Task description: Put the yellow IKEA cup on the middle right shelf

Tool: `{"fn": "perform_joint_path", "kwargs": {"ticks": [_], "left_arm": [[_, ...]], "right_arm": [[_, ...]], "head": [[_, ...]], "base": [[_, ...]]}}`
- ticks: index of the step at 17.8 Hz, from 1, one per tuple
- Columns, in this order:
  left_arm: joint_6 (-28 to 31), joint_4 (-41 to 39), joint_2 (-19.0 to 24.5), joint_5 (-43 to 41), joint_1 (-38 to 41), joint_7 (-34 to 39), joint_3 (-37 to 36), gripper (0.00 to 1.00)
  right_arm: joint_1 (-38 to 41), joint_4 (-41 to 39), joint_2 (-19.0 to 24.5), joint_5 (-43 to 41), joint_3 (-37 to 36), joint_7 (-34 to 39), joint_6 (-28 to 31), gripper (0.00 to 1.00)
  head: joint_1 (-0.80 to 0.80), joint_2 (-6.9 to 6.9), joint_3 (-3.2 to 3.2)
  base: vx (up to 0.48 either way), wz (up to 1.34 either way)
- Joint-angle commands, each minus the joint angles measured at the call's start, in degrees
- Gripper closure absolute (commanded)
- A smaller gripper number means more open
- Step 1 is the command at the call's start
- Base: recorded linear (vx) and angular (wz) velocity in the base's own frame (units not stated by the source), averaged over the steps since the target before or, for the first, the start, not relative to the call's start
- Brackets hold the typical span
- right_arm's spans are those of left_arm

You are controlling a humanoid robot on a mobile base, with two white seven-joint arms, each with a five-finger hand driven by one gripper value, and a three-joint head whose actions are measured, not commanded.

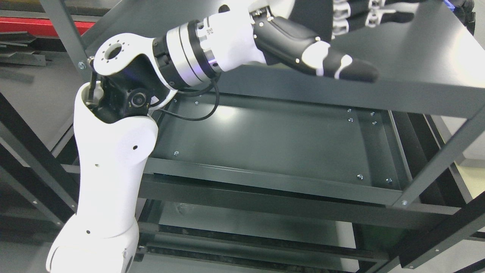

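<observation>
No yellow cup shows anywhere in the head view. My left arm (113,151) rises from the lower left and bends across the rack, and its hand (363,38) lies over the top shelf (416,60). The thumb (341,68) points right, near the shelf's front edge. The other fingers (363,17) stretch out flat along the picture's top edge, partly cut off. Nothing is held between them. The middle shelf (265,140), a dark tray with small bolts, lies bare below the hand. My right arm is out of view.
Dark metal posts (435,163) and crossbars (265,182) frame the rack. A lower shelf (246,223) shows beneath. A red strip (34,24) runs along the far left, and a dark object with a blue glint (460,5) sits in the top right corner.
</observation>
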Motion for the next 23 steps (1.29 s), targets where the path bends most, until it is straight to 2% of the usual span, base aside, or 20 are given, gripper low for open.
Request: {"fn": "perform_joint_path", "kwargs": {"ticks": [1, 6, 12, 15, 18, 21, 23], "left_arm": [[0.2, -0.1, 1.0, 1.3, 2.3, -0.9, -5.5, 0.01], [0.1, -0.2, 1.0, 1.5, 8.3, -2.5, -13.3, 0.01], [-0.6, -0.2, 1.0, 1.2, 19.5, -2.5, -23.8, 0.01], [-4.1, 1.9, 1.0, -1.4, 23.8, -2.4, -26.7, 0.01], [-12.6, 9.8, 1.0, -13.2, 28.1, -1.7, -22.5, 0.01], [-24.2, 17.0, 1.0, -23.0, 31.2, -0.1, -12.0, 0.01], [-28.0, 19.1, 1.0, -27.1, 32.5, 6.0, -4.4, 0.01]], "right_arm": [[0.8, 0.0, -1.0, -1.4, 1.0, 0.0, 0.0, 0.01], [0.8, 0.0, -1.0, -1.4, 1.0, 0.0, 0.0, 0.01], [0.8, 0.0, -1.0, -1.4, 1.0, 0.0, 0.0, 0.01], [0.8, 0.0, -1.0, -1.4, 1.0, 0.0, 0.0, 0.01], [0.8, 0.0, -1.0, -1.4, 1.0, 0.0, 0.0, 0.01], [0.8, 0.0, -1.0, -1.4, 1.0, 0.0, 0.0, 0.01], [0.8, 0.0, -1.0, -1.4, 1.0, 0.0, 0.0, 0.01]], "head": [[0.0, 0.0, 0.0], [0.0, 0.0, 0.0], [0.0, 0.0, 0.0], [0.0, 0.0, 0.0], [0.0, 0.0, 0.0], [0.0, 0.0, 0.0], [0.0, 0.0, 0.0]], "base": [[0.0, 0.0], [0.0, 0.0], [0.0, 0.0], [0.0, 0.0], [0.0, 0.0], [-0.017, -0.01], [-0.025, -0.02]]}}
